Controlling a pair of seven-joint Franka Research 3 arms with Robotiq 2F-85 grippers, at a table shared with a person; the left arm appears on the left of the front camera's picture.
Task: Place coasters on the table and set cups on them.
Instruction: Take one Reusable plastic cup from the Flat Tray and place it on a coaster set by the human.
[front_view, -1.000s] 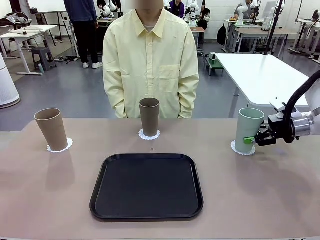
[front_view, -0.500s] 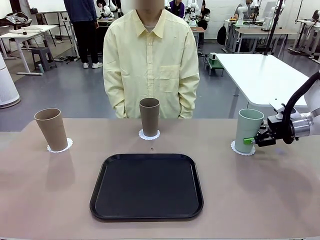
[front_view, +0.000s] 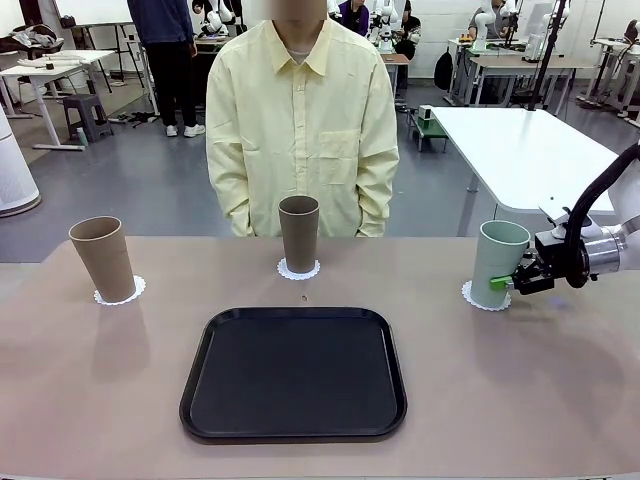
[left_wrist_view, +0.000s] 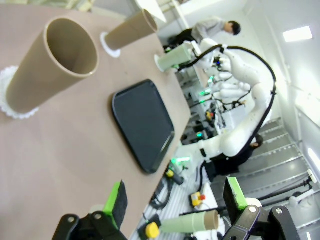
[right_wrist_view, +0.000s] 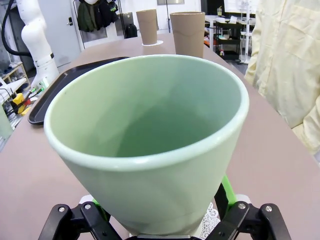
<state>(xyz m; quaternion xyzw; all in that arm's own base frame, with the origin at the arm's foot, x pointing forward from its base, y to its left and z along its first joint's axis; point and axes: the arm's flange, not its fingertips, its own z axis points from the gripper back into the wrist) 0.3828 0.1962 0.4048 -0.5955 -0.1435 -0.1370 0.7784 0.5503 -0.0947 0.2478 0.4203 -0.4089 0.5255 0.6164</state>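
Observation:
Three cups stand on white lacy coasters on the beige table (front_view: 520, 400). A brown cup (front_view: 102, 258) stands on the left coaster (front_view: 136, 290). Another brown cup (front_view: 299, 232) stands on the middle coaster (front_view: 284, 270), in front of the person. At the right, the mint green cup (front_view: 498, 262) rests on its coaster (front_view: 470, 296). My right gripper (front_view: 506, 283) straddles this cup low down from the right, its green pads open, clear of the walls (right_wrist_view: 227, 192). The mint cup (right_wrist_view: 150, 150) looms close in the right wrist view. My left gripper (left_wrist_view: 175, 200) hangs open and holds nothing, short of the near brown cup (left_wrist_view: 50, 70).
A black rounded tray (front_view: 293, 372) lies bare in the middle of the table, on the near side. A person in a pale yellow shirt (front_view: 300, 120) stands at the far edge with arms down. A white table (front_view: 520, 150) stands behind on the right.
The right gripper and the mint green cup have shifted very slightly to the right. The other cups, the tray and the person have not moved.

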